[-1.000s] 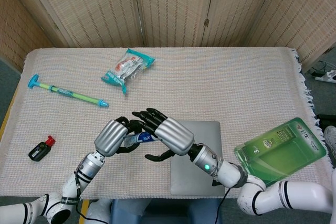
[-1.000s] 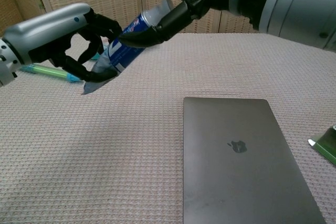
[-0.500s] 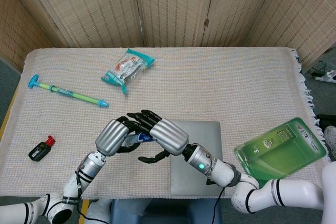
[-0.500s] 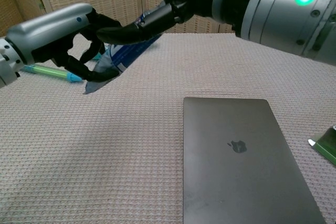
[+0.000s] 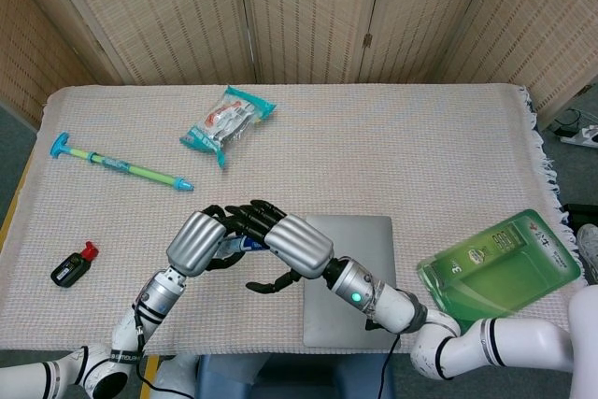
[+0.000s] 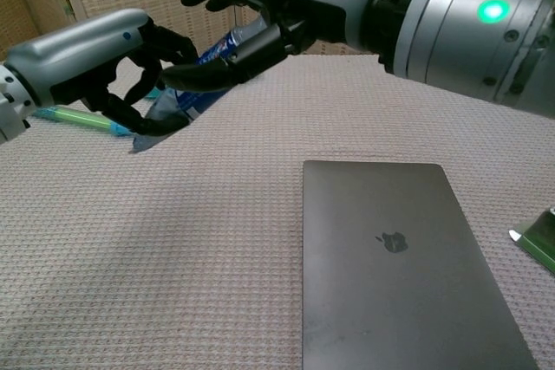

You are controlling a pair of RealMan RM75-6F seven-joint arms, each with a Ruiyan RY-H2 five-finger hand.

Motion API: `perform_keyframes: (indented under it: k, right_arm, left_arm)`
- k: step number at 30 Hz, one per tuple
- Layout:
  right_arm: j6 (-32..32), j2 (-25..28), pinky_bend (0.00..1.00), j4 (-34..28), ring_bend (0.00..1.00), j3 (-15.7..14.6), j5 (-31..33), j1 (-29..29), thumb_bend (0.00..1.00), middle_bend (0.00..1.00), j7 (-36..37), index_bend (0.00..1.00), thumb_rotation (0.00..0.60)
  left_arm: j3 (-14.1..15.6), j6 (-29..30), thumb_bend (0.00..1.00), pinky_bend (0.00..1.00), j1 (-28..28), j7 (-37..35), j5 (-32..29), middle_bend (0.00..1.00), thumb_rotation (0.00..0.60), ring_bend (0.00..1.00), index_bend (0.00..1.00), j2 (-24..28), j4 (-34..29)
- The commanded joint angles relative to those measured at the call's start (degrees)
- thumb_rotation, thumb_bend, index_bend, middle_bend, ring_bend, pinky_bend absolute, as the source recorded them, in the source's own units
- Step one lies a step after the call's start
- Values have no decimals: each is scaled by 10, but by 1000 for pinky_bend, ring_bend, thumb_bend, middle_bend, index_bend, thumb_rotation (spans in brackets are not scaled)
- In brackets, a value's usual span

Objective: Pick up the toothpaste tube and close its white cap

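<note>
The blue toothpaste tube point(image 6: 211, 55) hangs tilted above the table, flat tail down-left and cap end up-right. My left hand point(image 6: 91, 58) grips its lower body point(image 6: 171, 112). My right hand point(image 6: 269, 2) reaches over the cap end, thumb lying across the near side of the tube and the other fingers spread above it. A sliver of white shows at the cap end point(image 6: 251, 36); the rest of the cap is hidden. In the head view the tube point(image 5: 241, 245) shows only as a blue strip between the left hand point(image 5: 198, 242) and the right hand point(image 5: 297, 245).
A closed grey laptop point(image 5: 348, 282) lies just right of the hands. A green packet point(image 5: 500, 263) sits at the right edge. A green and blue stick point(image 5: 121, 165), a snack packet point(image 5: 227, 121) and a small black and red item point(image 5: 72, 266) lie to the left.
My right hand has slid left and down over the tube's cap end, covering the white cap that showed a second ago. The left hand and tube have barely moved.
</note>
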Motion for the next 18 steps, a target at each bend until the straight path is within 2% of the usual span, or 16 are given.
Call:
perform_keyframes:
  k: [1,12,18]
  right_arm:
    - [5,2,0,-2,0,0,-3,-2,340,0,2,0,350]
    - [66,50,0,-21,0,0,-31,-40,340,0,30,0,350]
    - [100,97,0,-26,0,-13,-47,-76,340,0,38,0,348]
  left_arm:
    - [0,0,794,432,1,1,-2,923,600,796,839,0,-2]
    - [8,-1,794,430,8,9,-9,923,600,786,831,0,19]
    - [17,-40,793,381,14,85,-76,908,600,729,765,4,52]
